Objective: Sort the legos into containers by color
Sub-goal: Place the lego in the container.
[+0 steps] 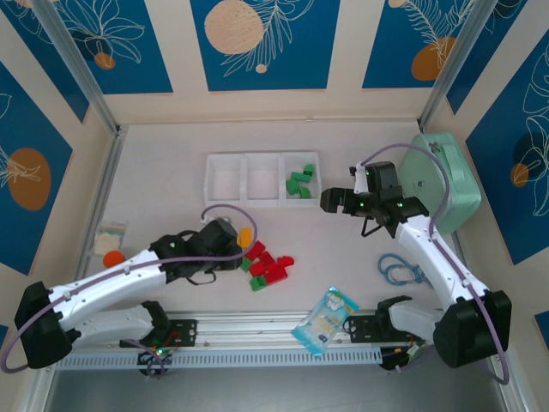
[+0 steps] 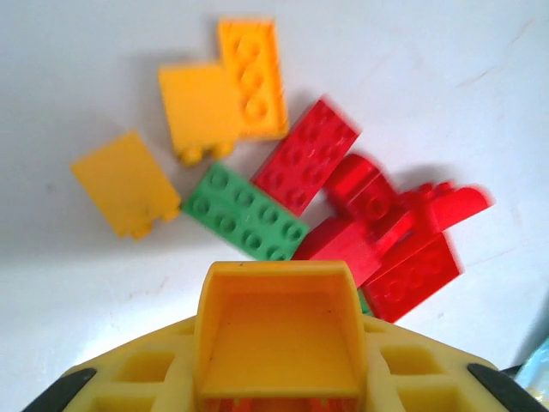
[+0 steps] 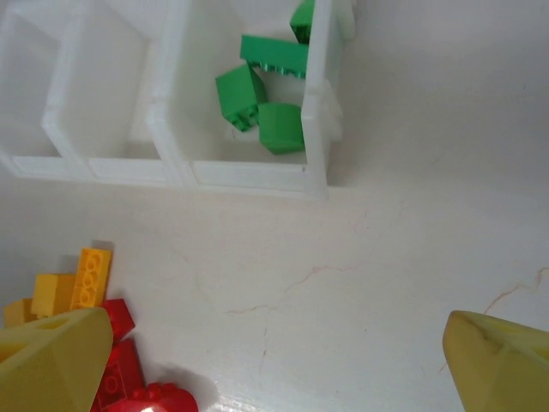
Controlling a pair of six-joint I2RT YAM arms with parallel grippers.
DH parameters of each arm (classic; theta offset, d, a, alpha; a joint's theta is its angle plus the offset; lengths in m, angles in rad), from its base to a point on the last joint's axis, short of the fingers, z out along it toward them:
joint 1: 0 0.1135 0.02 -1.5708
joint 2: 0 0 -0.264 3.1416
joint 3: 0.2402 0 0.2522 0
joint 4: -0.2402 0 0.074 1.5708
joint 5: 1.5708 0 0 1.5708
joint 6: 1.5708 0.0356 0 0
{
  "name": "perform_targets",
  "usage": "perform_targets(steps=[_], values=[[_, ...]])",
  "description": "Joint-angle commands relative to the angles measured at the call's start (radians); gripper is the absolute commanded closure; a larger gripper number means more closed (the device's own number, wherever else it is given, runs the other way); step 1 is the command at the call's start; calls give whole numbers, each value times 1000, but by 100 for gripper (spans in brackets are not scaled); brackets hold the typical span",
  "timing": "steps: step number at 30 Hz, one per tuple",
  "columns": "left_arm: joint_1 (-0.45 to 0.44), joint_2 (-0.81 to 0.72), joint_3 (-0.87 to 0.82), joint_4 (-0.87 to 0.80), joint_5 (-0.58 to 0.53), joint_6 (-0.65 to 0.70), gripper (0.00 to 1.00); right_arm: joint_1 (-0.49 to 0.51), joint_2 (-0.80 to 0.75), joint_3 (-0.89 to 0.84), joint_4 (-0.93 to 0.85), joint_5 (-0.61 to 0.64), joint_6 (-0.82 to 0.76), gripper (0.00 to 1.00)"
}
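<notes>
Overhead view of a white tabletop (image 1: 171,184) with two robot arms bolted at its near edge. The left arm's fingers (image 2: 129,382) pinch a yellow brick (image 2: 274,322), its hollow underside facing the wrist camera, at the left edge of a loose pile (image 1: 266,262) of red, green and yellow bricks near the front middle of the tabletop. From the left wrist, three more yellow bricks, one green one and several red ones lie beyond the held brick, some touching. Farther back stand three white bins (image 1: 262,202) joined in a row. The right bin (image 3: 316,103) holds green bricks (image 1: 300,183); the other two look bare. The right arm's fingers (image 3: 51,365) are spread wide with nothing between them, hovering just right of the green bin. A mint case (image 1: 446,180), a snack packet (image 1: 326,319) and a blue cable (image 1: 401,270) lie toward the right. The step in hand looks like carrying the yellow brick to a bin. To do it well:
- Raise it straight up so it drags no neighbours.
- Keep the pinch on the flat sides, not a corner.
- Choose one of the two bare bins, not the green one.
- Lower it inside the rim before spreading the fingers, so it cannot bounce out.
- Pass clear of the right arm.
</notes>
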Motion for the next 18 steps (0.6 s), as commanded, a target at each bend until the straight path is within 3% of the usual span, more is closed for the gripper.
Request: perform_targets(steps=[1,7,12,15,18], values=[[72,38,124,-41,-26,146,85,1,-40,2,-1,-11,5,1],[222,299,368,-35,79,338,89,6,-81,-29,-27,-73,45,1],[242,538,624,-50,98,437,91,7,-176,-109,-36,-102,73,1],[246,699,790,-94,105,485,91,-14,-243,-166,-7,-203,118,1],[259,846,945,-144,92,512,92,-22,-307,-200,1,-227,152,1]])
